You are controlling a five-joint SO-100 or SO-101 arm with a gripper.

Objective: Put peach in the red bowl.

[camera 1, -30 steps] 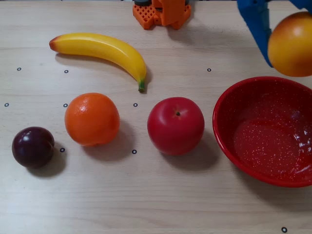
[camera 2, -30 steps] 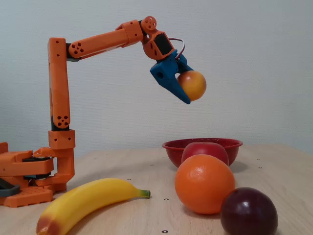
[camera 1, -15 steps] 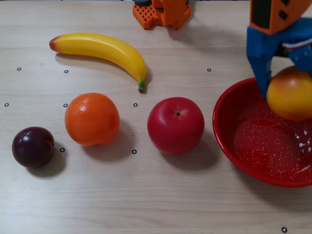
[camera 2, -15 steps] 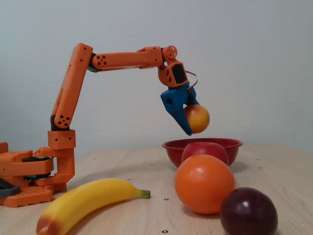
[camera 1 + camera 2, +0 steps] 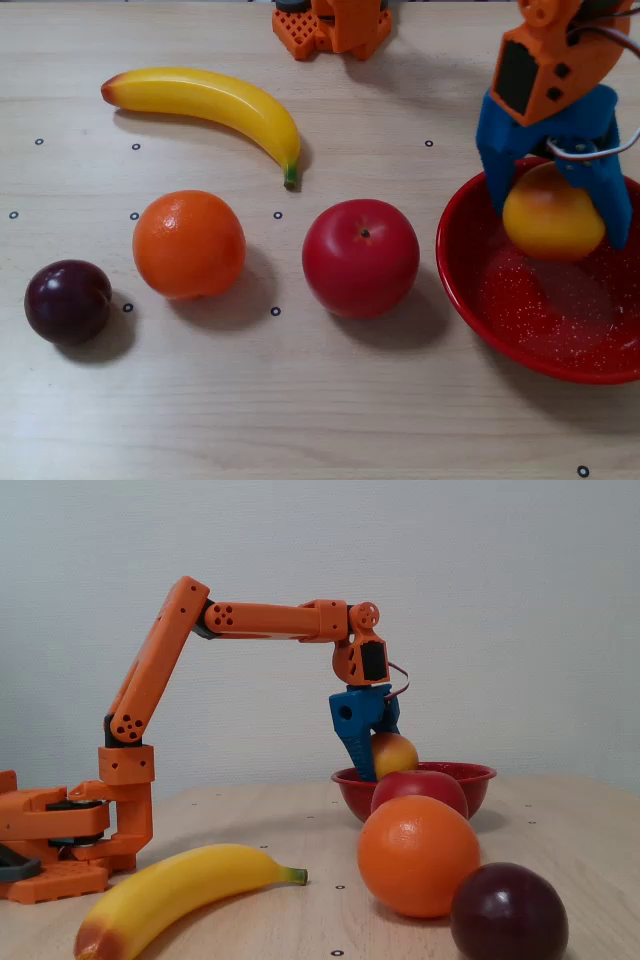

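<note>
My blue pincer (image 5: 555,215) grips the peach (image 5: 553,217), a small, glossy, yellow-orange ball with a reddish blush near its top. It is round, so it has no long axis and points no particular way. I hold it inside the rim of the red bowl (image 5: 470,300), a wide glossy dish with fine white speckles; in the side-on fixed view the peach (image 5: 394,755) shows mostly above the near rim of the bowl (image 5: 470,780) on the table (image 5: 300,420).

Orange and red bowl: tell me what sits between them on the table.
In the fixed view from above, the red apple sits between the orange and the red bowl, touching neither.
</note>
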